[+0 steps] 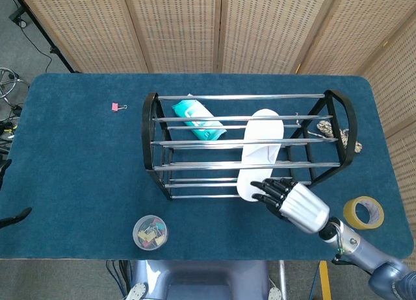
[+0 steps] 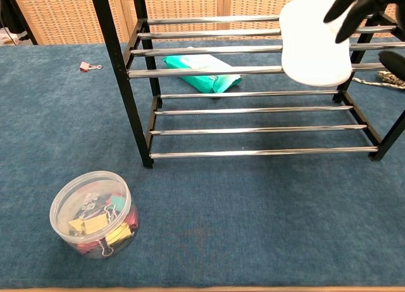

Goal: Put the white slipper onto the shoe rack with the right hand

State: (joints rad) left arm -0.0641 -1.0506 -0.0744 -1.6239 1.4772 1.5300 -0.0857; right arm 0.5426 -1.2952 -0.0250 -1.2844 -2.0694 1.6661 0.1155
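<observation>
The white slipper [image 1: 263, 137] lies across the top bars of the black and chrome shoe rack [image 1: 151, 128], its near end hanging past the front bar. In the chest view the slipper [image 2: 313, 45] rests on the rack's [image 2: 202, 71] upper front rail. My right hand [image 1: 289, 199] hovers just in front of the slipper's near end with its dark fingers [image 2: 357, 7] spread and nothing in them. I cannot tell whether the fingertips touch the slipper. My left hand just shows at the left edge of the head view.
A teal pack [image 1: 198, 118] lies on the table under the rack. A clear jar of binder clips [image 1: 150, 232] stands near the front edge. A yellow tape roll [image 1: 363, 212] sits at the right, a coiled rope [image 1: 341, 134] beside the rack's right end, and a pink clip [image 1: 116, 106] far left.
</observation>
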